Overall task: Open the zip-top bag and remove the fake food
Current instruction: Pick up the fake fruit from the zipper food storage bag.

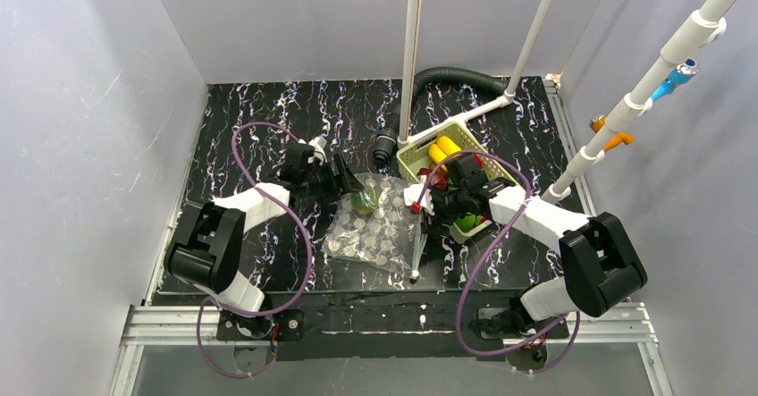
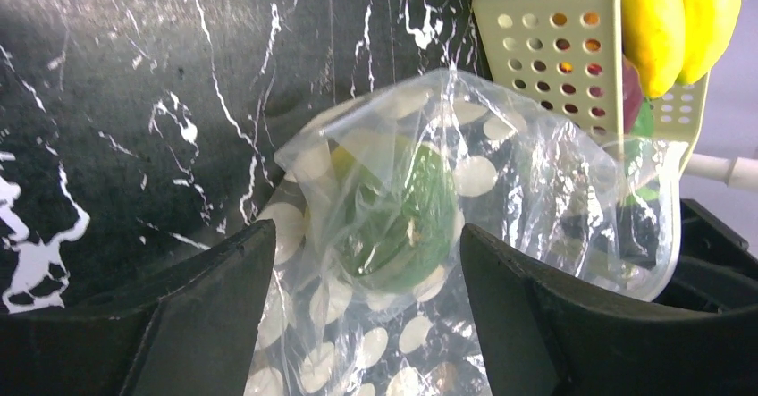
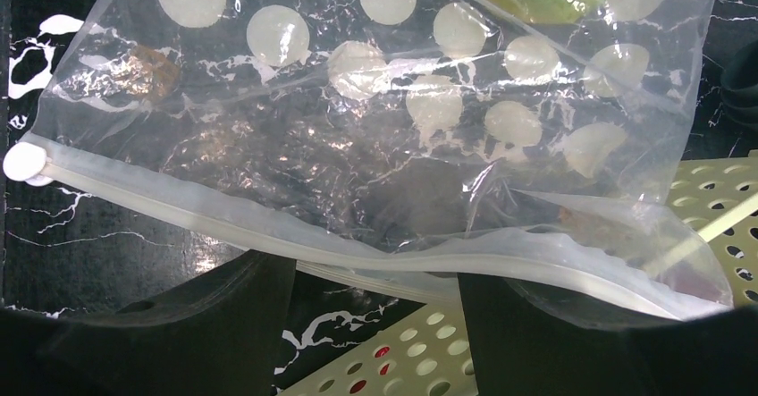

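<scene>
The zip-top bag (image 1: 375, 224), clear with white dots, lies flat mid-table. A green round piece of fake food (image 1: 364, 201) sits inside its far corner. My left gripper (image 1: 344, 181) is open just left of that corner. In the left wrist view the green piece (image 2: 398, 222) shows through the bag (image 2: 536, 172), between my spread fingers (image 2: 214, 307). My right gripper (image 1: 427, 203) is open at the bag's right edge. In the right wrist view the bag's zip strip (image 3: 268, 226) lies across my fingertips (image 3: 259, 298) with its two lips partly apart. The white slider (image 3: 22, 162) sits at the left end.
A pale green slotted basket (image 1: 413, 156) stands right of the bag and holds a yellow banana (image 1: 444, 151) and a green piece (image 1: 467, 223). It also shows in the left wrist view (image 2: 545, 47) and under my right fingers (image 3: 420, 360). A black hose (image 1: 447, 76) and white pipes lie behind.
</scene>
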